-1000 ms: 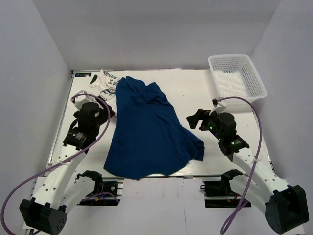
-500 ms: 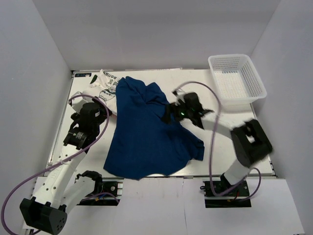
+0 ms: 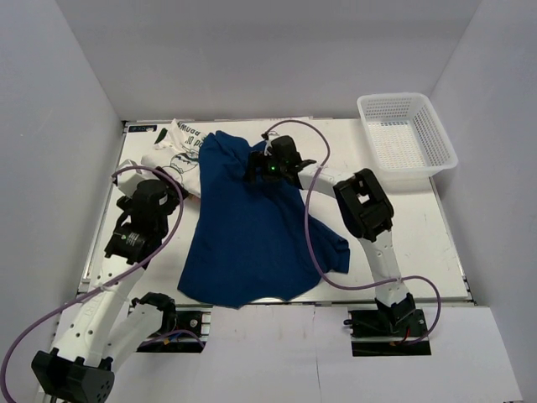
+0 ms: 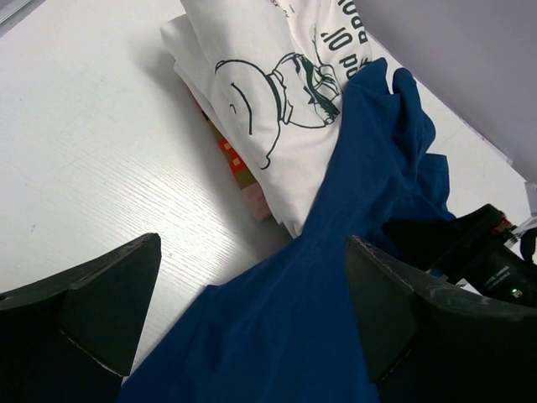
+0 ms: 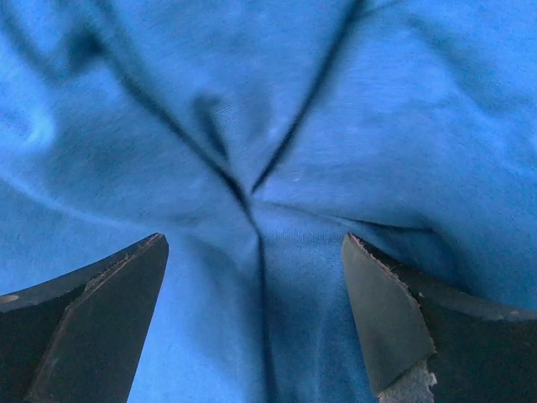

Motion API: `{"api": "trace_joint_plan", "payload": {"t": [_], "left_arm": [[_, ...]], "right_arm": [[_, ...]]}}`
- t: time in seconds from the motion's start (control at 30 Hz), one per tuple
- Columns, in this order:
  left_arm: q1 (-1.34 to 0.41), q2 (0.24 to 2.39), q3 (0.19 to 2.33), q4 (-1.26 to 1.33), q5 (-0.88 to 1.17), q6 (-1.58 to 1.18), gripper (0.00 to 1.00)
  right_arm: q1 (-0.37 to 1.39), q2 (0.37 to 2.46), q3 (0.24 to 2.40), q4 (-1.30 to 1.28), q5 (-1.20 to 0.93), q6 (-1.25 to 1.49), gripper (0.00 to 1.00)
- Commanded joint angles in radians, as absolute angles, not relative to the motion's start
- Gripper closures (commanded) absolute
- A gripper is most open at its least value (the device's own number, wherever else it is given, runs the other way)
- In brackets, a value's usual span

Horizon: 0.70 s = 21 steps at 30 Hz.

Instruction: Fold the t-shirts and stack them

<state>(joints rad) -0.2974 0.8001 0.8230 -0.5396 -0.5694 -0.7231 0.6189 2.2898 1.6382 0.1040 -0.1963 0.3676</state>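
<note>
Presently, both hands stand released; the navy t-shirt (image 3: 252, 235) lies spread and rumpled across the middle of the desk (image 3: 336, 151).
The right hand (image 3: 256, 170), jaws wide, is low over the shirt's creased upper part, near the top centre of the overhead frame; contact with the cloth cannot be confirmed. The left hand (image 3: 178, 191), also wide and grasping nothing, hovers at the shirt's left edge. The white t-shirts (image 3: 178, 149), printed with lettering and a cartoon figure, sit stacked in the upper left, their right edge overlapped by navy cloth. A white mesh basket (image 3: 409, 126) occupies the upper right corner.
</note>
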Motion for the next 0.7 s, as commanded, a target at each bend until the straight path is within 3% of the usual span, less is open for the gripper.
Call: {"api": "trace_joint_plan", "payload": {"t": [0.0, 0.17, 0.2, 0.4, 0.53, 0.67], "left_arm": [[-0.295, 0.808, 0.822, -0.538, -0.592, -0.729, 0.01], [-0.295, 0.873, 0.851, -0.558, -0.601, -0.729, 0.01], [-0.295, 0.888, 0.851, -0.558, -0.601, -0.729, 0.01], [-0.295, 0.960, 0.900, -0.537, -0.577, -0.700, 0.01], [-0.295, 1.037, 0.949, -0.500, -0.555, -0.660, 0.01], [-0.295, 1.147, 1.012, -0.419, -0.496, -0.586, 0.01]], "right_arm": [[0.578, 2.269, 1.580, -0.032, -0.082, 0.462, 0.10], [0.480, 2.015, 1.269, -0.029, 0.040, 0.538, 0.10], [0.451, 1.985, 1.138, -0.014, 0.035, 0.546, 0.10], [0.345, 1.732, 0.809, -0.015, 0.026, 0.577, 0.10], [0.296, 1.603, 0.721, -0.032, 0.081, 0.615, 0.10], [0.296, 1.517, 0.727, 0.035, -0.084, 0.470, 0.10]]}}
